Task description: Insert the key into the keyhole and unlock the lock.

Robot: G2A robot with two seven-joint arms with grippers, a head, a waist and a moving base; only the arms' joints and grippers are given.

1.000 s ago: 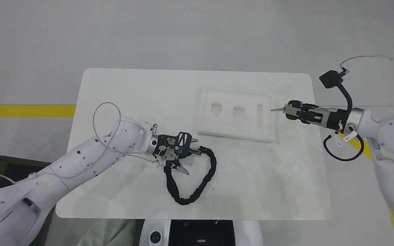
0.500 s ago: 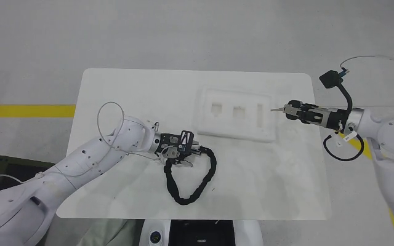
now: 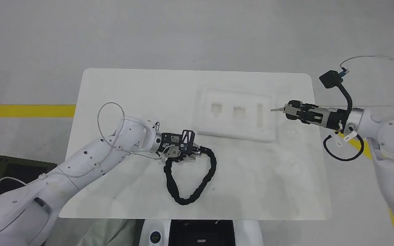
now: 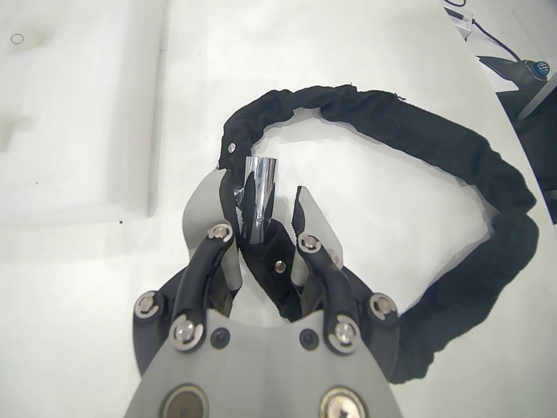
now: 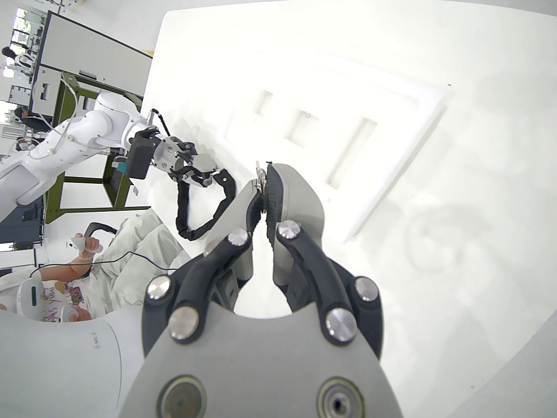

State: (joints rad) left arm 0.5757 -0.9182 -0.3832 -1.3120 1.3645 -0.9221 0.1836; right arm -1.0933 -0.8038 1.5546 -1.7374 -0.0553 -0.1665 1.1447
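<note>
Two claws: your left gripper [image 3: 188, 149], spread, straddles the lock [image 4: 260, 184], likely to steady it; your right gripper [image 5: 262, 184] pinches the key [image 3: 276, 109] for insertion.

Left end effector [image 4: 257, 187] — now astride lock [image 4: 435, 143]

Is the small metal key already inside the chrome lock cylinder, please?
No, the right pincer holds the small metal key far from the chrome lock cylinder.

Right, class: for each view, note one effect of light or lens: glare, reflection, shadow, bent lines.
Right wrist view: glare washes out the foam tray, and the table edge bows. Left wrist view: the chrome lock cylinder mirrors dark shapes; the fabric-covered chain throws a soft shadow. Top view: even light.
</note>
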